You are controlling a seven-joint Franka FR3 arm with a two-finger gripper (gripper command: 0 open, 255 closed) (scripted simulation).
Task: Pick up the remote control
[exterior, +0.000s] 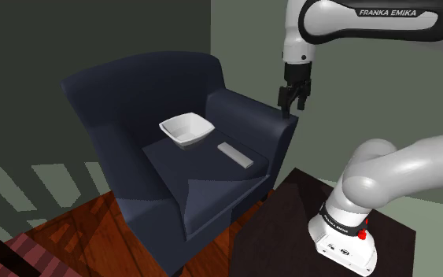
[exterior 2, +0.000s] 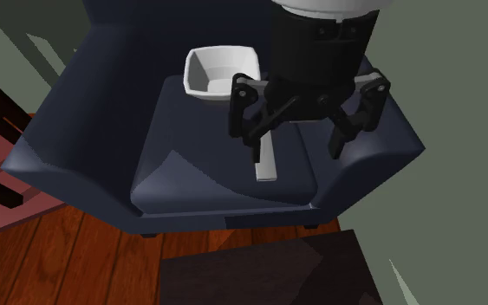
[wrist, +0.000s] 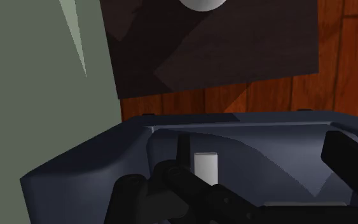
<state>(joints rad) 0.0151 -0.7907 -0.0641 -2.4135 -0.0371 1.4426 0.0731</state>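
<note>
On the wood floor: dark blue armchair, reference for the entries below. Dark stand just beside its front corner. White arm reaches over the armchair from above. Hand has its fingers spread, gripping nothing. It hangs above the armchair's seat, by the stand-side armrest. White bowl sits on the seat, toward the backrest. Pale grey remote control lies flat on the seat cushion, between bowl and front edge, below the hand, untouched.

White arm arches over, gripper pointing down (jaws apart).
</note>
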